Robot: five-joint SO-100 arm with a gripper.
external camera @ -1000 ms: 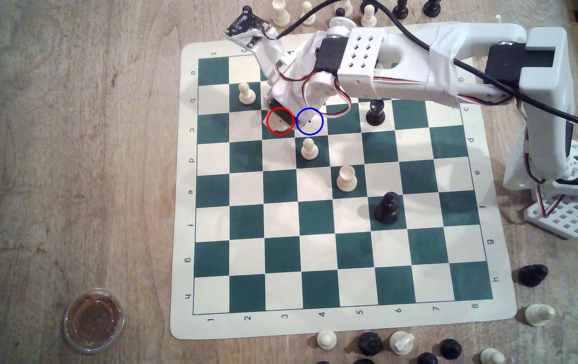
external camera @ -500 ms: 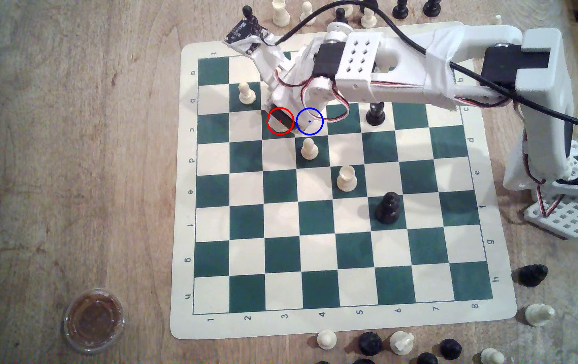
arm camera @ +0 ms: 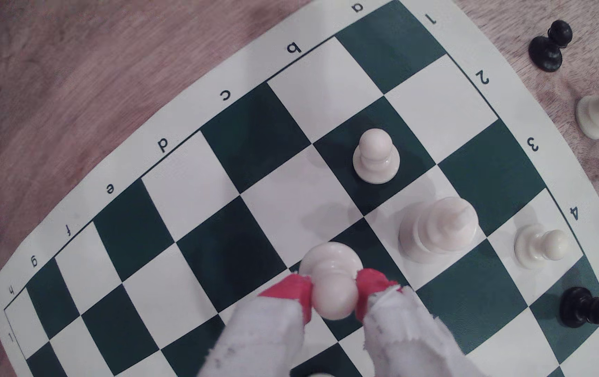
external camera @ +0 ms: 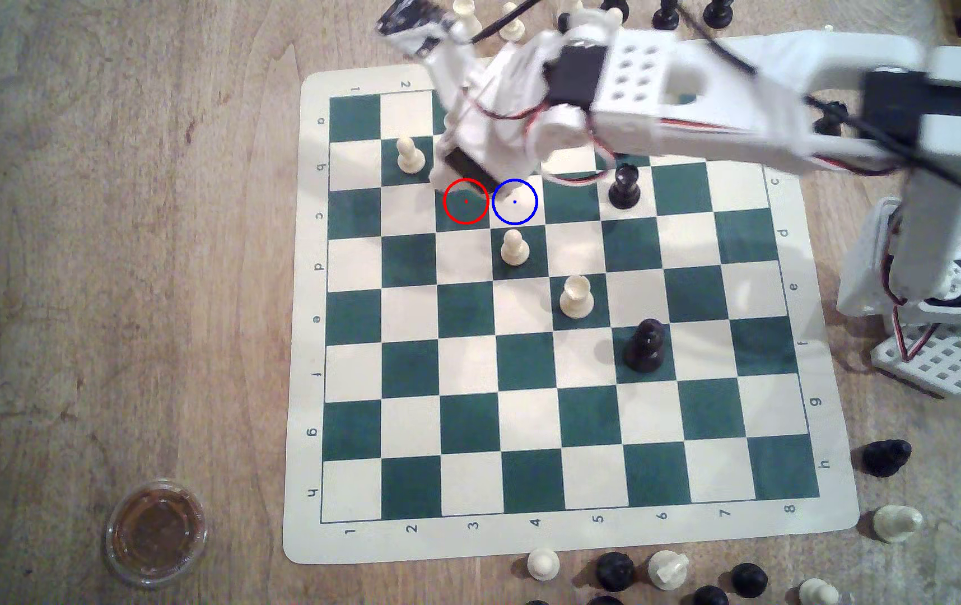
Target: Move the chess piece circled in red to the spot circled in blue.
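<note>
Carry step: claw pinching pawn by the head, base off the board. Next: shift over blue-circled square, lower upright, release.

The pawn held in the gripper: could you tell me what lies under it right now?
In the wrist view, the pawn, pinched between the gripper's red pads, hangs over a dark green square; the patch directly beneath stays covered.
</note>
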